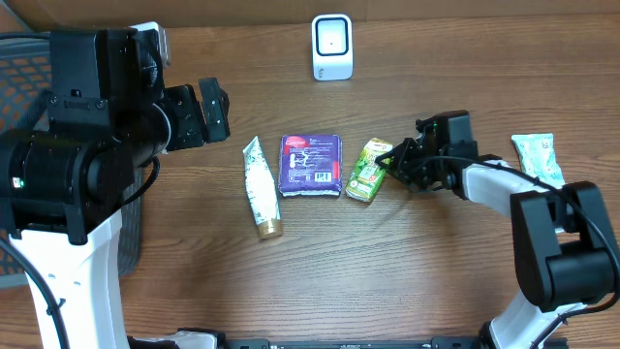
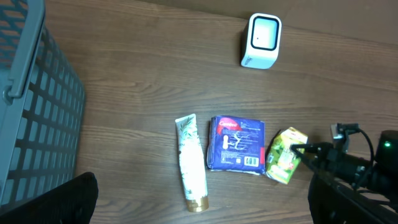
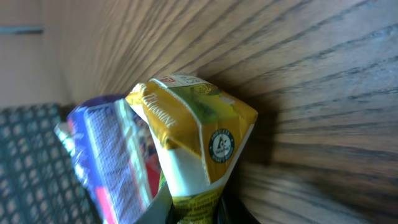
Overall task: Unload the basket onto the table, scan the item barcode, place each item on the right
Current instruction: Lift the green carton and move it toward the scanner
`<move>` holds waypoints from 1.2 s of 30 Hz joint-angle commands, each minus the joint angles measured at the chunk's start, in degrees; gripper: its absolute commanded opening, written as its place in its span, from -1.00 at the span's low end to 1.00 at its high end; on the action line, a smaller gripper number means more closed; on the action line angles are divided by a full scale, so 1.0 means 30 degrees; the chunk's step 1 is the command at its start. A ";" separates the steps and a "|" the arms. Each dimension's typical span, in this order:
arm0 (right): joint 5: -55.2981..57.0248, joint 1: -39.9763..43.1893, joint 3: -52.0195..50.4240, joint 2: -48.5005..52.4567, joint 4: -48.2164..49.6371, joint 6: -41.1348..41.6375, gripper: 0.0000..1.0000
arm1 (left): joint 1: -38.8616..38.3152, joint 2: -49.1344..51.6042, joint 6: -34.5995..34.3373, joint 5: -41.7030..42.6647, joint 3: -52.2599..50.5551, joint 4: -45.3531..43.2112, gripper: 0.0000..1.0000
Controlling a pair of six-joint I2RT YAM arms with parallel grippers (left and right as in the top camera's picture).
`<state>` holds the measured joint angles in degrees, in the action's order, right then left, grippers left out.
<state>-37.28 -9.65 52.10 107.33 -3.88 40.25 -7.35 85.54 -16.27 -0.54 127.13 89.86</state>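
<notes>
Pinched small green-yellow cardboard drink carton [image 1: 368, 170] by one end with right gripper [image 1: 389, 162], left gripper [image 1: 208, 114] spread wide; judged light, crushable.

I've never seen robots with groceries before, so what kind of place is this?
Probably a pretend shop checkout set up for testing robots. A white scanner stands on the wooden table. A tube, a purple packet and a green carton lie in a row, and a grey basket sits alongside.

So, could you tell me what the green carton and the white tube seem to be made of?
The green carton: likely glossy coated paperboard, given crisp folded seams; the white tube: probably soft plastic, matte printed body, flat crimped end, shiny gold cap.
</notes>
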 commanded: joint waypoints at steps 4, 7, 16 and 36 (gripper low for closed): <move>-0.8517 0.1413 0.0984 -0.0452 0.0226 -0.3621 -0.78 | 0.0073 0.0146 0.0291 -0.0168 0.0146 -0.0015 0.99; -1.2917 0.2091 0.1763 -0.0459 0.0546 -0.4393 -0.78 | 0.0073 0.0146 0.0291 -0.0168 0.0146 -0.0007 0.99; -1.7566 0.2630 0.2987 -0.1049 0.7482 0.1581 -0.78 | 0.0073 0.0146 0.0291 -0.0168 0.0146 -0.0015 0.99; -1.7209 0.3534 0.9326 -0.2346 2.8545 2.5871 -0.79 | 0.0073 0.0146 0.0291 -0.0168 0.0146 -0.0015 1.00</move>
<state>-87.53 0.43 78.35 101.25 82.26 112.86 -7.35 85.56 -16.27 -0.71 127.13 89.86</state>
